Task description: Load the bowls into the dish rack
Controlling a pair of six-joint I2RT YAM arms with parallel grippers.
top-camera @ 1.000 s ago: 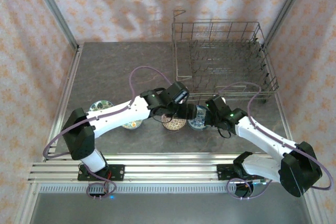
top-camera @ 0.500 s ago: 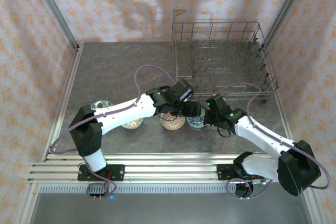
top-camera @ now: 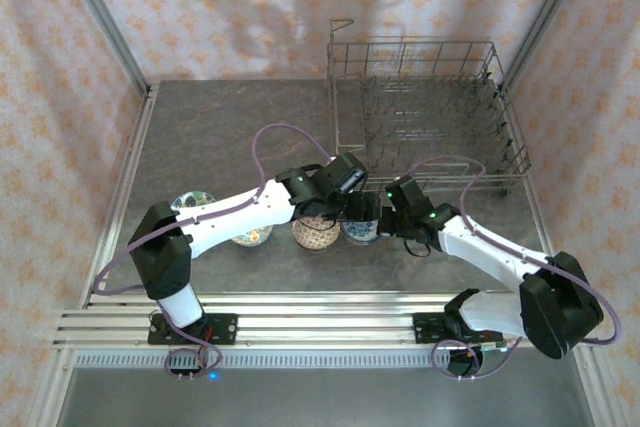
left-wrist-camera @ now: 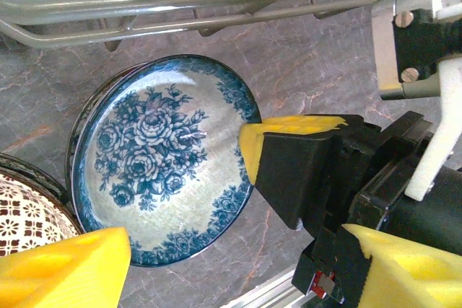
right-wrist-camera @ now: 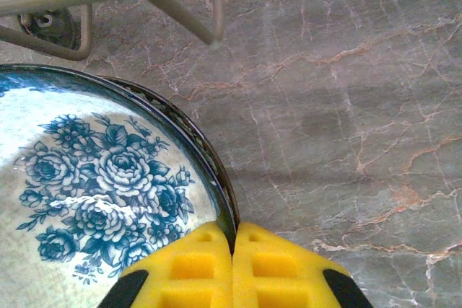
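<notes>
Blue-white bowl (top-camera: 359, 233) slid left across mid-frame, seemingly pushed by the clenched right hand (right-wrist-camera: 234, 239); left hand (left-wrist-camera: 231, 268) gaped above it, rack (top-camera: 412, 44) unloaded.

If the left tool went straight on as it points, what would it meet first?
Probably the blue-white bowl, straight ahead beyond the left tool's open fingers; the right tool, pinching its rim, may sit nearer, depth unclear.

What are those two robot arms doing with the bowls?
They're putting bowls into the dish rack. The right gripper is pinched shut on the rim of the blue-and-white bowl, just in front of the rack. The left gripper is open, its fingers spread above that bowl. A brown patterned bowl sits beside it, and two more bowls wait further left on the table.
</notes>
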